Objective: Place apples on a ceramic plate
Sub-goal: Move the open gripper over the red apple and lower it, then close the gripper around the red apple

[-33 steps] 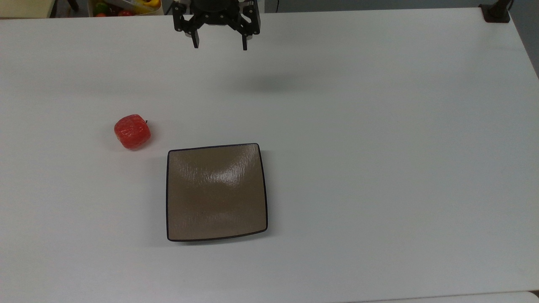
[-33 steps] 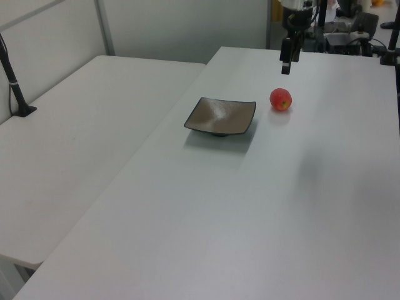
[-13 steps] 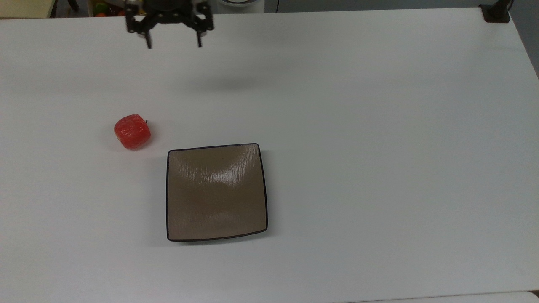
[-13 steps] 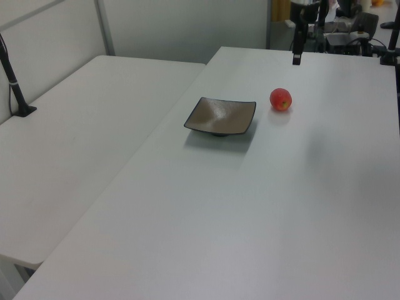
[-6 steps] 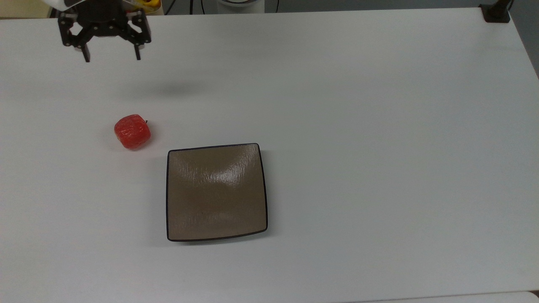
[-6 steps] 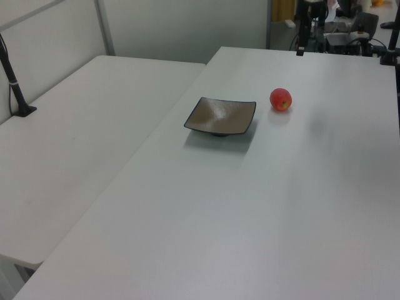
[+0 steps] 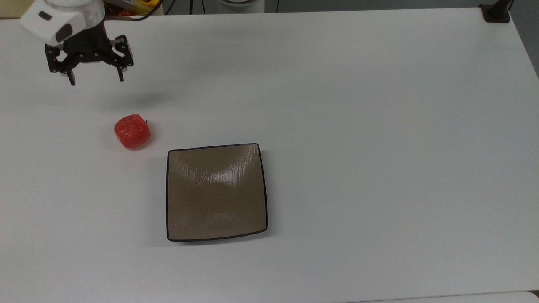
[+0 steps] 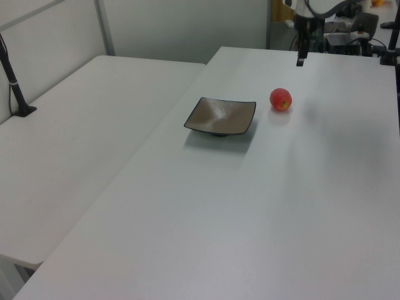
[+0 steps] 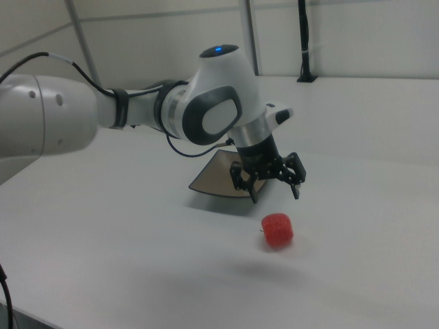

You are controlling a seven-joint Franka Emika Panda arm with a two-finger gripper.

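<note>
The small red apple (image 7: 132,131) rests on the white table (image 7: 379,126), just off the upper-left corner of the square brown plate (image 7: 217,192) in the top view. Both also appear in the left view, apple (image 8: 280,99) and plate (image 8: 221,115), and in the right view, apple (image 9: 277,229) and plate (image 9: 221,177). My gripper (image 7: 97,81) hangs open and empty above the table, up and to the left of the apple in the top view. In the right view the gripper (image 9: 275,197) hovers just above the apple, fingers spread.
A box of colourful items (image 7: 130,6) sits past the table's far edge in the top view. A black post base (image 7: 496,11) stands at the top view's upper-right corner. A second white table (image 8: 81,125) lies along the left view's left.
The gripper has travelled left across the top view's far edge, then come down toward the apple, staying open. Apple and plate have not moved.
</note>
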